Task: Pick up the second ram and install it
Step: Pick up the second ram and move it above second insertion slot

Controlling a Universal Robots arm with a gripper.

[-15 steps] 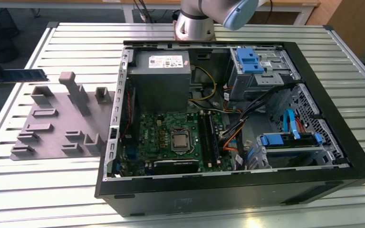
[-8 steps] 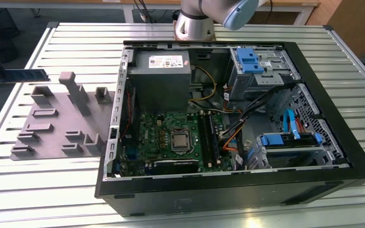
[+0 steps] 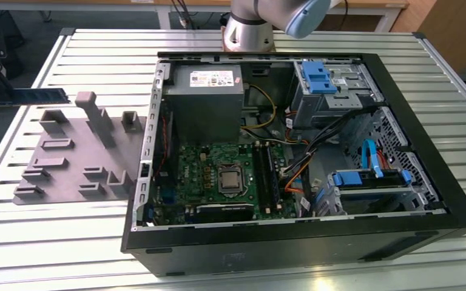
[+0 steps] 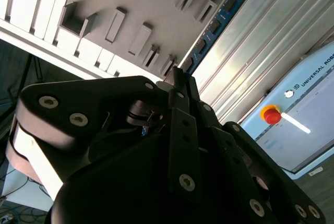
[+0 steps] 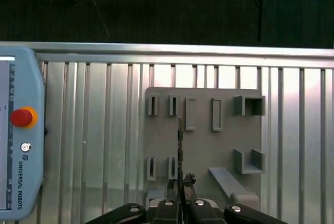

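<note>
Opening with the teach pendant (image 5: 15, 145), flat on the slatted counter (image 5: 94, 130) near the grey holder tray (image 5: 203, 130), red button (image 5: 22, 117) facing up, a few bare slats between pendant and tray.

On to the claw (image 5: 180, 190): clenched, fingers (image 4: 180, 85) pinched on the middle of the second ram (image 5: 179, 140). Seen edge-on in the first wrist view, a thin dark line over the tray, beside its small slotted blocks. Seen along its length in the second wrist view, a dark-blue board with small black chips running out from the fingertips, tray behind it.

Over to the exterior view now: same stick, level, long face to the camera, off the tray's corner on the exterior view's left, one end just beside the tray's tall upright block (image 3: 87, 106). Lifted clear of the tray.

Next, just beside the tray on the exterior view's right, the open black computer case (image 3: 448, 206), lying on its side. Inside, on the tray side, the grey power-supply box (image 3: 204, 91) and the green motherboard (image 3: 209, 176) with processor (image 3: 231, 179) and long black slots (image 3: 266, 176). Farther from the tray, blue drive brackets (image 3: 324, 76) and a tangle of cables (image 3: 330, 130). Beyond the case, away from the tray, the arm's base (image 3: 247, 33) standing on the counter.
</note>
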